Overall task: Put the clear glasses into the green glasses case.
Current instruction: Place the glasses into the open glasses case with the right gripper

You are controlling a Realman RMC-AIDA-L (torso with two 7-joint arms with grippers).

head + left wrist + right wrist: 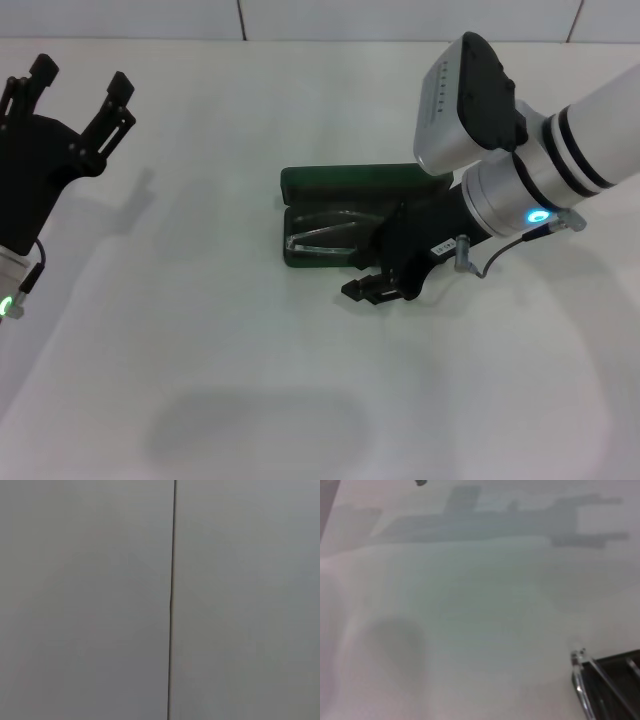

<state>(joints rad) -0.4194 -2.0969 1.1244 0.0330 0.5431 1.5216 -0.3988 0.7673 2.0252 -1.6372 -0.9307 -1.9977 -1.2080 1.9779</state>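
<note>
The right gripper (378, 285) hovers at the green glasses case's (350, 185) front edge, mid-worktop; whether it grips anything, I cannot tell. The clear glasses (322, 238) lie inside: light, slippery, fragile; best held at the bridge. The left gripper (80, 85) waits spread wide.

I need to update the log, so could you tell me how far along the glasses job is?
Mostly done: the clear glasses lie inside the open green glasses case. The right gripper sits beside the case's near edge. The left gripper is raised far left, open. The case lid is unclosed.
</note>
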